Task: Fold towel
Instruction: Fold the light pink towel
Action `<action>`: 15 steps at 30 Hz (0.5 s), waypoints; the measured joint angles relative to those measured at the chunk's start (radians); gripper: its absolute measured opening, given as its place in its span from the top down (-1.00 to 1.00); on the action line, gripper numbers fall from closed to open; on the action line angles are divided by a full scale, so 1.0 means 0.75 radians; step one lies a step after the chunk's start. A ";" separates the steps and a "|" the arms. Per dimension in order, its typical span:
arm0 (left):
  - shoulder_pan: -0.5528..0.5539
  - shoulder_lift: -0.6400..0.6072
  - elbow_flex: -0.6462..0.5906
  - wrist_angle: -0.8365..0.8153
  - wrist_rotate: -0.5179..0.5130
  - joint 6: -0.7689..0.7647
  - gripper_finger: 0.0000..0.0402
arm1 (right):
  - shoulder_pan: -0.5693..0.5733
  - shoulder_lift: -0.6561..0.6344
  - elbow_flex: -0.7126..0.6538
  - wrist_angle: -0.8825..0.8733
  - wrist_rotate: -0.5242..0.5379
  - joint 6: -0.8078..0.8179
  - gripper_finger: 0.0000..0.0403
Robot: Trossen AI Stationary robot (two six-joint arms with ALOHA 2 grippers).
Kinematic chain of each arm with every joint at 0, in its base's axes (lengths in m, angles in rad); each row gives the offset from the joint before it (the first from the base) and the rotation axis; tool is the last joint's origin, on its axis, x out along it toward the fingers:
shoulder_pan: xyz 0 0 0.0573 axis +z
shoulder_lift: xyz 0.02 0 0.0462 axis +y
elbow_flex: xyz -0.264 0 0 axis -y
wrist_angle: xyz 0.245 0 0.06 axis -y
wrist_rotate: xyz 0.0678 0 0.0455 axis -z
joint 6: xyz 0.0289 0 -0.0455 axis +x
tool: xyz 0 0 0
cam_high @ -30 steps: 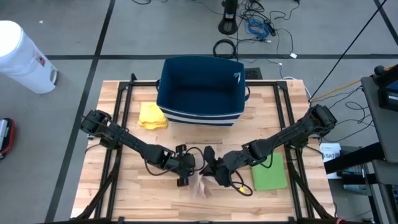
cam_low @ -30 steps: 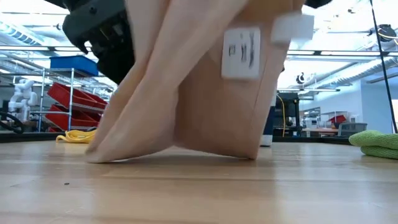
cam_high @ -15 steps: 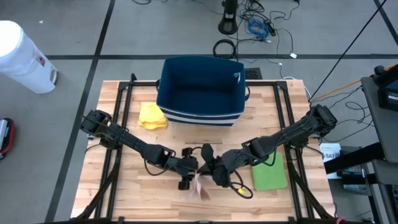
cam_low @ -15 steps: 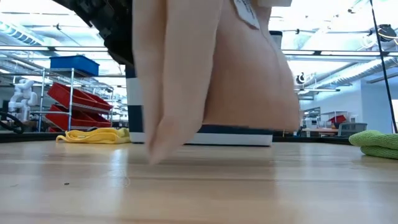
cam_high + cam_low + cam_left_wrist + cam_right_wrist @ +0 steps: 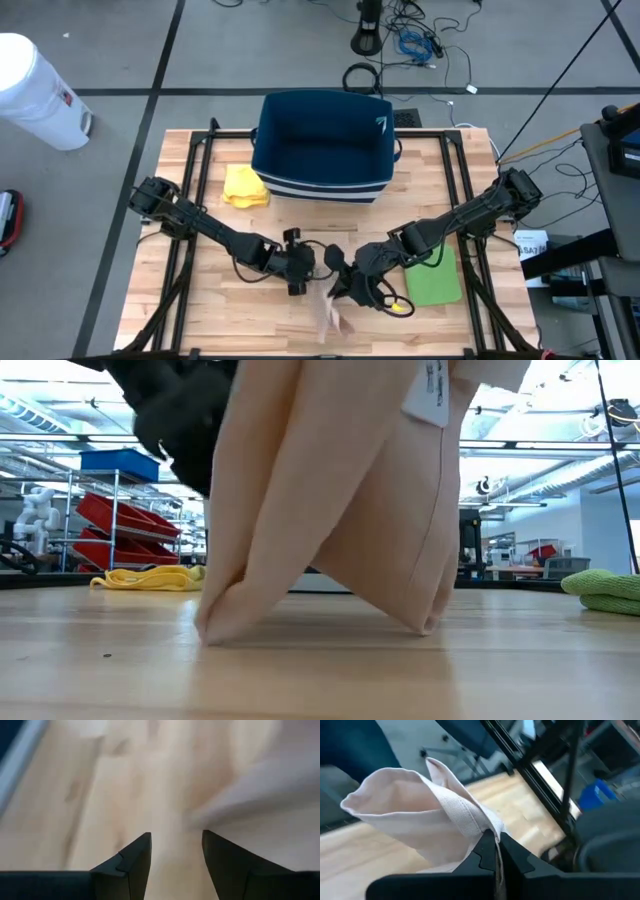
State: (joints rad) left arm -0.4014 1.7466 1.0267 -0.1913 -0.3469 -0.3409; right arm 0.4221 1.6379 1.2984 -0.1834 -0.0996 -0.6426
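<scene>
A pale pink towel hangs near the table's front middle, bunched below my right gripper, which is shut on it. In the low view the towel drapes down with a white label near its top. Its two lower corners touch the wood. My left gripper stands open just left of the towel, with only bare table between its fingers. My right gripper pinches the towel's hemmed edge between its two shut fingers, at a gathered upper corner with several layers bunched together. The fingers slant down from the table's right. The towel hangs slack below them, its lower corners resting on the table.
A dark blue bin stands at the back middle, with a yellow cloth to its left. To the right of my right arm lies a folded green cloth. Black frame rails run along both table sides.
My right gripper has risen, tipped and drifted toward the near edge, still shut on the towel. The towel has swung: half a second ago only one corner touched the wood, and now two corners do. It hangs nearer the front edge.
</scene>
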 joint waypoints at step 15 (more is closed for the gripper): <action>0.006 0.000 0.000 -0.138 -0.141 -0.094 0.09 | -0.039 0.000 -0.001 -0.087 0.055 -0.072 0.99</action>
State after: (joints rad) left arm -0.3969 1.7466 1.0267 -0.2947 -0.4530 -0.4114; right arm 0.3929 1.6379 1.2980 -0.2483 -0.0581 -0.6965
